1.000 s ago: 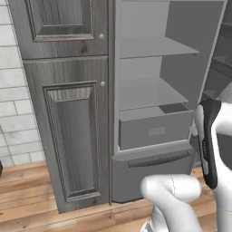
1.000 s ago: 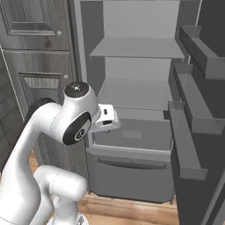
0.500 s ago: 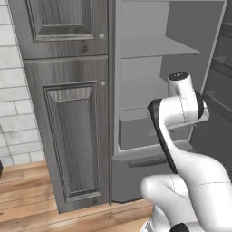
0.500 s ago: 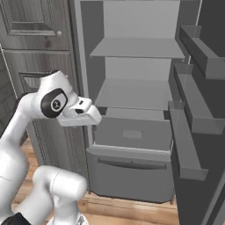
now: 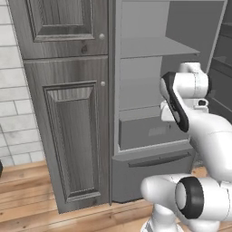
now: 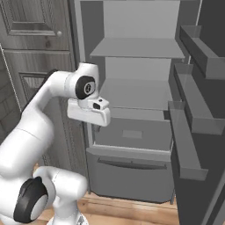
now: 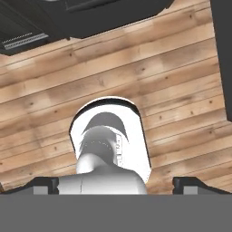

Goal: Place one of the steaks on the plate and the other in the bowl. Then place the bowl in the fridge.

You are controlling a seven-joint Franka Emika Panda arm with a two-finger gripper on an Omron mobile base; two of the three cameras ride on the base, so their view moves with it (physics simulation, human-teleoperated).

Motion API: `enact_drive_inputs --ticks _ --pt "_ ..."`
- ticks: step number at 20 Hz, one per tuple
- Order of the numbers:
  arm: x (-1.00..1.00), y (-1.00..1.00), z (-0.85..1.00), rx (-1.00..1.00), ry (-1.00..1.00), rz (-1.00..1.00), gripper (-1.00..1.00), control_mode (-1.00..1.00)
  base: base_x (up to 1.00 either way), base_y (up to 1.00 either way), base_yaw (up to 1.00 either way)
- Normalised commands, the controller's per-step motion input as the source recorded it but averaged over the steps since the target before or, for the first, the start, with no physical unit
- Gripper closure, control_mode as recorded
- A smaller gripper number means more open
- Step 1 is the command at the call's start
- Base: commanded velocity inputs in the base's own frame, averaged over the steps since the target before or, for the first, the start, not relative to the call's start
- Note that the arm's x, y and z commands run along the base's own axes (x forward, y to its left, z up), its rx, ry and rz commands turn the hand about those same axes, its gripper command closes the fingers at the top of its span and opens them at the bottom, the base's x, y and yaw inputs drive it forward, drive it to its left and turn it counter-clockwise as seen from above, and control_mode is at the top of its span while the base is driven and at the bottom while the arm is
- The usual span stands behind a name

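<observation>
A tall grey wood cabinet (image 5: pixel 68 113) stands on the left. It has an upper door with a small round knob (image 5: pixel 102 36) and a long lower door with a knob (image 5: pixel 103 83). Beside it is a white brick wall (image 5: pixel 11 113). Below lies a brown wooden plank floor (image 7: pixel 172 90).

1. Light is flat and even, moderately bright, with no clear source direction.
2. The fridge (image 6: pixel 145 96) interior reads soft grey, shelves shading gently underneath.
3. The arm (image 5: pixel 199 131) shows faint glossy highlights, no hard glare.
4. The hand view is sharp on the floor (image 7: pixel 172 90); its top corners go near black.
5. All edges look slightly soft and low-resolution.
</observation>
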Motion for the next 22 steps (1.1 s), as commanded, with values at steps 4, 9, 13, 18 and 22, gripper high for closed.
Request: enact_drive_inputs --ticks 4,9,13,18,22 --pt "0.0 0.0 -0.4 0.02 0.02 0.06 -1.0 -1.0 0.0 0.0 0.0" --pt "0.0 0.0 0.0 0.0 0.0 0.04 -1.0 -1.0 0.0 0.0 0.0" --pt "0.0 0.0 0.0 0.0 0.0 0.0 -1.0 -1.0 0.0 0.0 0.0" --pt "-0.06 0.0 0.0 0.0 0.0 0.0 -1.0 1.0 -0.36 0.0 -0.09" --pt "0.0 0.0 0.0 0.0 0.0 0.0 -1.0 1.0 -0.83 0.0 -0.34"
